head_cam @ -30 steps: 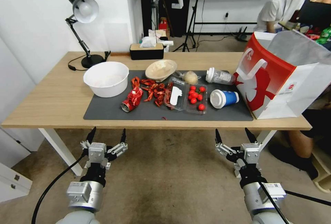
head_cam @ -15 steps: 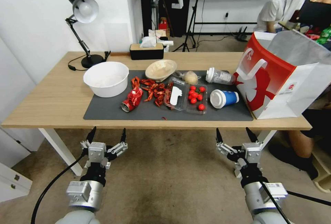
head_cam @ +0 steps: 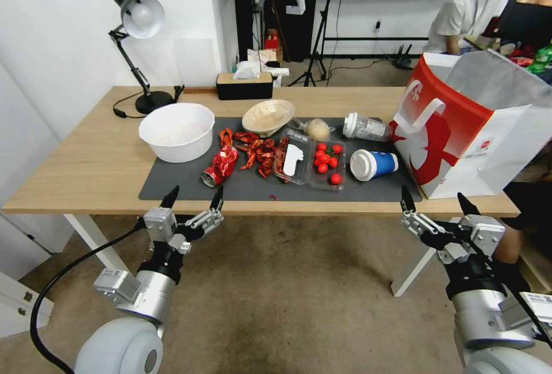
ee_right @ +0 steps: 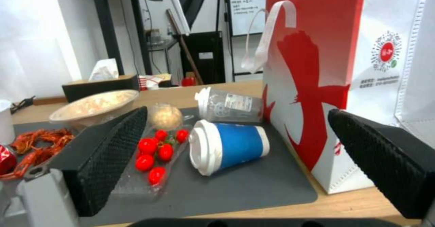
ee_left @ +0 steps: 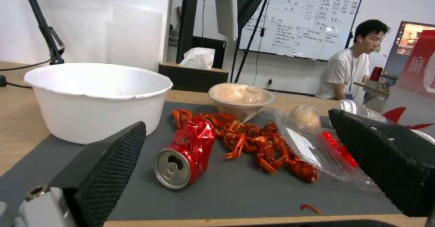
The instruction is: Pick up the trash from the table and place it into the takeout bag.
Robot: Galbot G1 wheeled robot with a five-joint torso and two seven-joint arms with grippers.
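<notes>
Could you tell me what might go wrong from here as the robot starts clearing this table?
The blue cup and clear lidded cup lie on their sides, so open fingers could roll them away rather than grip them. The right gripper sits at the table edge near the takeout bag; a careless reach might nudge it. The crushed red can, facing the left gripper, touches loose red scraps that could scatter.

Pretty evenly lit room light, bright and soft, no hard shadows on the table [head_cam: 86,161]. The desk lamp [head_cam: 138,14] at 10 o'clock looks off. Head view bends straight lines toward the edges. Wrist views are soft, fingers [ee_left: 104,172] up close blurry, slight sheen on the takeout bag [ee_right: 317,50].
</notes>
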